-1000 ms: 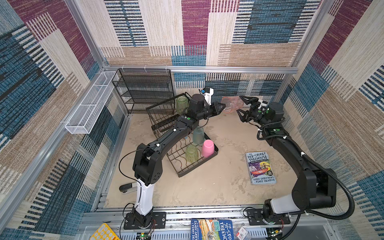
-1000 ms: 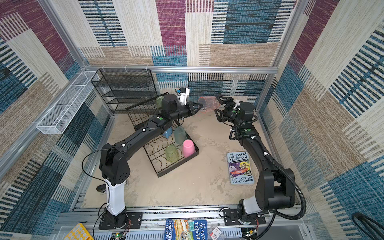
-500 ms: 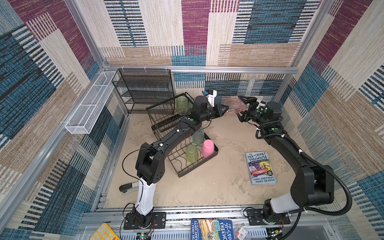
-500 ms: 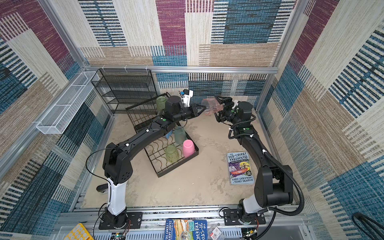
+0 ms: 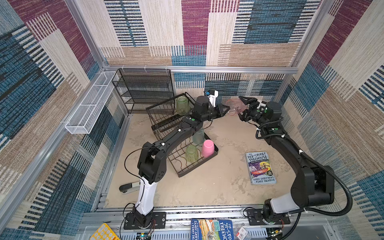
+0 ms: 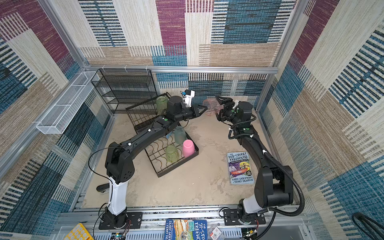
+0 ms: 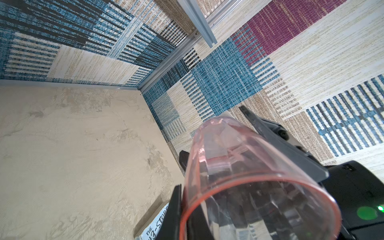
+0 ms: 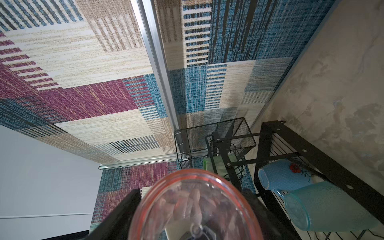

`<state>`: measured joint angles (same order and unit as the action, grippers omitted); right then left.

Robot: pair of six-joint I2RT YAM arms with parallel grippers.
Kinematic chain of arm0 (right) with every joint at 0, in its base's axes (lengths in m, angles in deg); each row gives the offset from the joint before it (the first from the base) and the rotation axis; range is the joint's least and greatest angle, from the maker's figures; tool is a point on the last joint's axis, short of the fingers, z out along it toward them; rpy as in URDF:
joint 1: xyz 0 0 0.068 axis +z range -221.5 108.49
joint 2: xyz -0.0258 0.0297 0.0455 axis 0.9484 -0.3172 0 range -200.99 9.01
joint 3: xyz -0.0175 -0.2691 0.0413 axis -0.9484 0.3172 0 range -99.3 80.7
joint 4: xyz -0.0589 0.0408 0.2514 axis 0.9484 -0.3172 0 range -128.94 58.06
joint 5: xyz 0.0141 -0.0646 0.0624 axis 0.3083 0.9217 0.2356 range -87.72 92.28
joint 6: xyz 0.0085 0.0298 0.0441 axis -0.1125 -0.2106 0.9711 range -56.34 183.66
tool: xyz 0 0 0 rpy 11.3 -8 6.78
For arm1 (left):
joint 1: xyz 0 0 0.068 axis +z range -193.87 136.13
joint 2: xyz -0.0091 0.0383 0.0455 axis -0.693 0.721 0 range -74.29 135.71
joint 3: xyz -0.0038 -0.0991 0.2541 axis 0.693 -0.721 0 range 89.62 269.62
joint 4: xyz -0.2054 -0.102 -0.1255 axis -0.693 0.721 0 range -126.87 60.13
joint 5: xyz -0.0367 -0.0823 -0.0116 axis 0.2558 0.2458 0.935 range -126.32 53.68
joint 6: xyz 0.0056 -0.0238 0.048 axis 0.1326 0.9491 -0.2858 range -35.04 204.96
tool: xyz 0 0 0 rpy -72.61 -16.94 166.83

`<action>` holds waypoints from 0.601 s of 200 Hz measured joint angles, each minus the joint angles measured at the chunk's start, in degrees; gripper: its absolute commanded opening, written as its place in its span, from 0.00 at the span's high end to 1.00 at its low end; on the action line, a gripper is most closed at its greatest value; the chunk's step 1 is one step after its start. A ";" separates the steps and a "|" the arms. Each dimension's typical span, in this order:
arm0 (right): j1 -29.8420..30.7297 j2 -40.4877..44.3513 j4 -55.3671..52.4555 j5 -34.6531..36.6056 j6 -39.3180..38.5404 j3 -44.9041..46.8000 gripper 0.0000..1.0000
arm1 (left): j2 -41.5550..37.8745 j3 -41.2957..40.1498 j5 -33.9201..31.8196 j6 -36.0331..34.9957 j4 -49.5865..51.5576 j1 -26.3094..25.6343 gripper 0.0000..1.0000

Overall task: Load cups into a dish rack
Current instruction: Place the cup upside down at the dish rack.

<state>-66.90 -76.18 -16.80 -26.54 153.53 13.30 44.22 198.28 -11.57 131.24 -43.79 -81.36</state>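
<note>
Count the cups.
6. Translucent pink cup held aloft; green cup at the raised basket; teal tumbler, blue mug, second green cup, opaque pink cup on the lower tray. Left arm may hide more.

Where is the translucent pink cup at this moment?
In both top views the translucent pink cup is in the air near the back wall, between the left gripper and the right gripper, right of the dish rack.

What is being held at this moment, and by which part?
Translucent pink cup, pinched at its rim by the left gripper; the right gripper has its jaws astride the base end, contact unclear.
</note>
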 measured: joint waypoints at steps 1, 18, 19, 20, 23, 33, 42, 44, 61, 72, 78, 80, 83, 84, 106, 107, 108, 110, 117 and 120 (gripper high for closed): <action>0.00 0.02 0.00 0.02 -0.07 0.02 0.43 | 0.00 0.00 0.00 0.00 0.02 0.00 0.76; 0.13 0.39 -0.39 0.59 -0.90 0.17 0.43 | -0.07 0.02 0.00 -0.02 0.11 0.00 0.66; 0.15 0.42 -0.42 0.59 -0.96 0.17 0.43 | -0.09 0.02 0.00 -0.02 0.11 0.00 0.65; 0.15 0.44 -0.44 0.61 -1.03 0.17 0.43 | -0.11 0.00 0.00 -0.02 0.13 0.00 0.64; 0.15 0.57 -0.59 0.74 -1.27 0.20 0.44 | -0.15 0.00 -0.02 -0.04 0.24 0.00 0.62; 0.17 0.94 -0.87 0.92 -1.88 0.20 0.44 | -0.52 -0.11 -0.07 -0.28 0.59 0.00 0.58; 0.20 1.33 -1.27 0.98 -2.84 0.20 0.44 | -1.16 -0.44 -0.46 -0.55 0.85 0.00 0.55; 0.20 1.38 -1.29 1.03 -2.97 0.20 0.44 | -1.33 -0.52 -0.46 -0.63 0.94 0.00 0.54; 0.20 2.16 -1.68 2.60 -4.72 0.20 0.45 | -3.15 -1.53 -0.52 -1.40 1.66 0.07 0.48; 0.20 2.56 -1.79 3.08 -6.19 0.13 0.45 | -4.37 -2.45 -0.70 -2.01 2.23 0.13 0.46; 0.20 2.73 -2.19 3.48 -7.08 -0.13 0.45 | -5.29 -3.10 -1.07 -2.75 2.89 0.13 0.45; 0.22 2.78 -2.27 3.58 -7.48 -0.22 0.45 | -5.51 -3.26 -1.20 -2.89 3.04 0.13 0.45; 0.22 2.82 -2.45 3.78 -7.98 -0.37 0.45 | -6.03 -3.67 -1.77 -3.06 3.41 0.15 0.44; 0.22 2.84 -2.58 3.85 -8.26 -0.44 0.45 | -6.14 -3.74 -1.90 -3.06 3.50 0.15 0.44; 0.76 3.76 -3.85 5.73 -13.22 -1.44 0.45 | -9.81 -6.08 -3.19 -5.29 6.93 0.59 0.41; 0.83 3.85 -3.91 5.84 -13.55 -1.51 0.45 | -9.97 -6.14 -3.30 -5.42 7.04 0.61 0.41; 0.87 3.91 -3.96 5.86 -13.70 -1.53 0.45 | -10.25 -6.29 -3.50 -5.64 7.28 0.63 0.41; 0.98 4.04 -4.11 5.95 -14.25 -1.62 0.45 | -10.67 -6.51 -3.63 -5.95 7.63 0.66 0.40; 1.42 4.52 -4.57 6.86 -16.20 -1.92 0.45 | -11.91 -7.06 -4.11 -6.64 8.92 0.83 0.39; 1.66 4.70 -4.74 7.34 -16.96 -2.05 0.45 | -12.70 -7.32 -4.66 -7.34 9.77 0.94 0.39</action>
<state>-65.24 -71.48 -21.54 -19.19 136.57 11.25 31.53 190.96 -16.23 123.90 -34.02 -80.42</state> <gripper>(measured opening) 0.749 0.597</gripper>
